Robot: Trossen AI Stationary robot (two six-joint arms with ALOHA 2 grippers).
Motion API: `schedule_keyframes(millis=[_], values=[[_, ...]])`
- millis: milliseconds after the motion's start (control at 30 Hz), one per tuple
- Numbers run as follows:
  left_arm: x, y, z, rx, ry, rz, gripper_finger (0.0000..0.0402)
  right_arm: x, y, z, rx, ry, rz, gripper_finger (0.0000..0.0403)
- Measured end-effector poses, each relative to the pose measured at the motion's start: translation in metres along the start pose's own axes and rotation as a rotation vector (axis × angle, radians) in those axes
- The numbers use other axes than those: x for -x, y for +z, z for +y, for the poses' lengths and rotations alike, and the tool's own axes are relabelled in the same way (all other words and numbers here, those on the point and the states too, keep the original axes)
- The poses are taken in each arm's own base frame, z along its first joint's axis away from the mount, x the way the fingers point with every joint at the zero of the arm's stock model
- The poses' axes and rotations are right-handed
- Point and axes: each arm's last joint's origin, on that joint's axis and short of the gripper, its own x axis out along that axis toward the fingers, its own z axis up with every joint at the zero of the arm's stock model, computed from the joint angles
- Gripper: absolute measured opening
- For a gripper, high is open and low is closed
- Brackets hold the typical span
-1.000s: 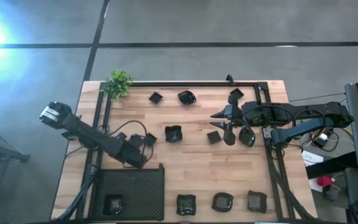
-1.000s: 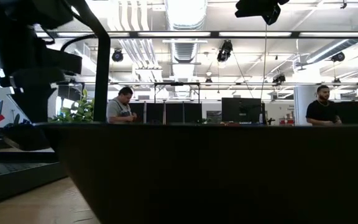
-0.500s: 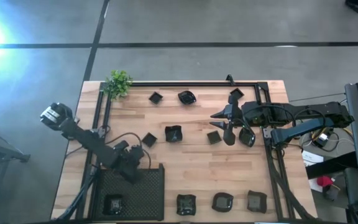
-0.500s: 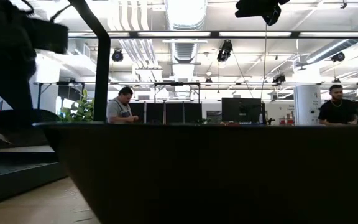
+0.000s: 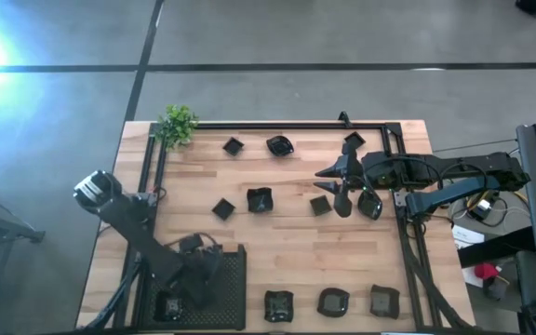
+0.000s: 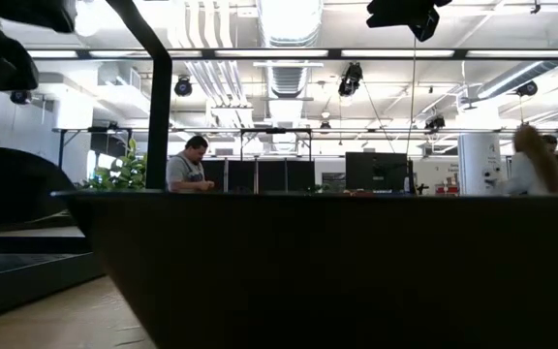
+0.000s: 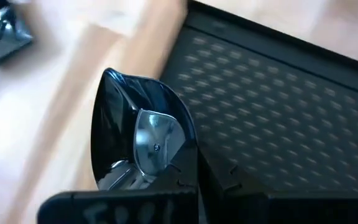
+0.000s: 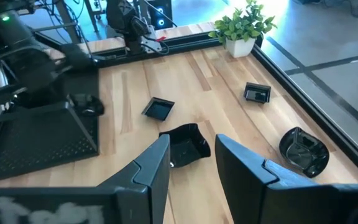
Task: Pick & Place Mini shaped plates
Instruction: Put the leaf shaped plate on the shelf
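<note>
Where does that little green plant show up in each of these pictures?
High view: the green plant stands at the table's top left corner.
Low view: its leaves show at the left.
Left wrist view: not in it; the left jaws hold a mini plate.
Right wrist view: at the table corner, beyond the open right jaws.
Shared landmark: the black mesh tray.

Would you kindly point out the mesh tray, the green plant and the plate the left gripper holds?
mesh tray (image 5: 223, 279), high view, bare mesh.
green plant (image 5: 177, 124), high view, leaves.
held plate (image 7: 143, 140), left wrist view, glossy inner face.
</note>
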Motion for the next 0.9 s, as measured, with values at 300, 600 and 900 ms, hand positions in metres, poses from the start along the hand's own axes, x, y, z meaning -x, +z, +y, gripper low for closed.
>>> schedule_keyframes(millis=[300,600,900], values=[[0.002,-0.005,-0.055,-0.193,-0.026,0.038,0.0000,0.000,0.000,0.000,0.002,0.000,0.001,0.0123],[0.007,-0.019,-0.101,-0.329,-0.094,0.032,0.0000,0.000,0.000,0.000,0.003,0.000,0.002,0.0123],[-0.005,-0.030,-0.112,-0.365,-0.096,0.085,0.0000,0.000,0.000,0.000,-0.003,0.000,0.001,0.0123]])
